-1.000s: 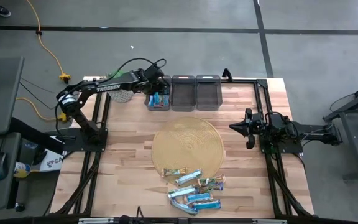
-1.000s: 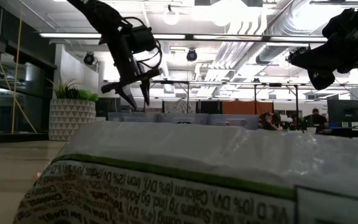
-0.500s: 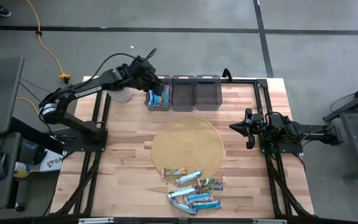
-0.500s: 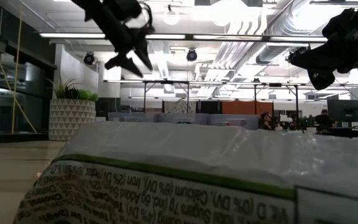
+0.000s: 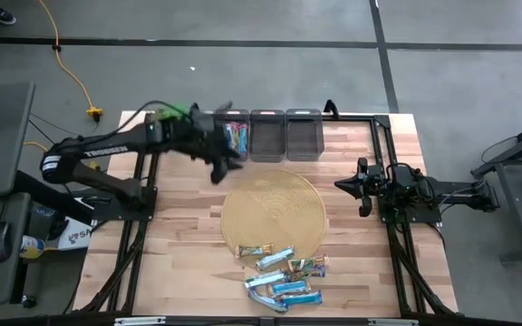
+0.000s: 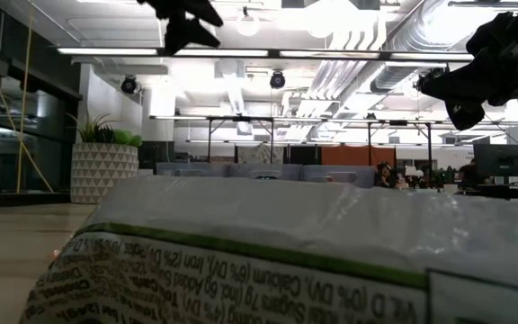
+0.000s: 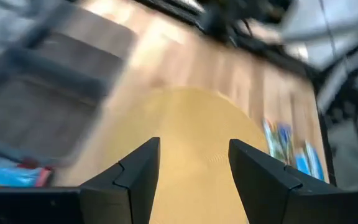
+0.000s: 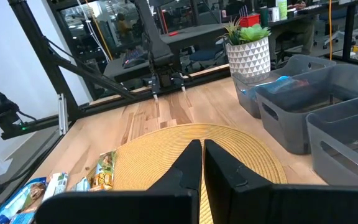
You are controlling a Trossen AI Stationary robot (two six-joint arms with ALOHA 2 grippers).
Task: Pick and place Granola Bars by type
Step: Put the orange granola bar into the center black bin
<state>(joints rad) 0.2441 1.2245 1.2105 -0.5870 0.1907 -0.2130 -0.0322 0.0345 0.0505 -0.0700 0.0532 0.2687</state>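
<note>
Several granola bars (image 5: 281, 273) in blue-and-white and greenish-gold wrappers lie in a pile at the near edge of a round straw mat (image 5: 272, 215). They also show in the left wrist view (image 7: 284, 149) and the right wrist view (image 8: 104, 171). More blue and pink bars (image 5: 235, 138) lie in the leftmost of three grey bins. My left gripper (image 5: 217, 168) hangs open and empty over the mat's far left edge (image 7: 194, 146). My right gripper (image 5: 359, 186) is shut and empty at the mat's right (image 8: 202, 155).
Three dark grey bins (image 5: 267, 136) stand in a row at the table's far edge, and the middle and right ones (image 5: 304, 136) show no bars. A white patterned planter (image 8: 250, 46) stands left of them. One bar's wrapper (image 6: 259, 252) fills the low view's bottom.
My left gripper has risen from the leftmost bin and swung toward the table's near edge, out over the mat's far left edge, staying open and empty. The bars in the bin lie where they were.
</note>
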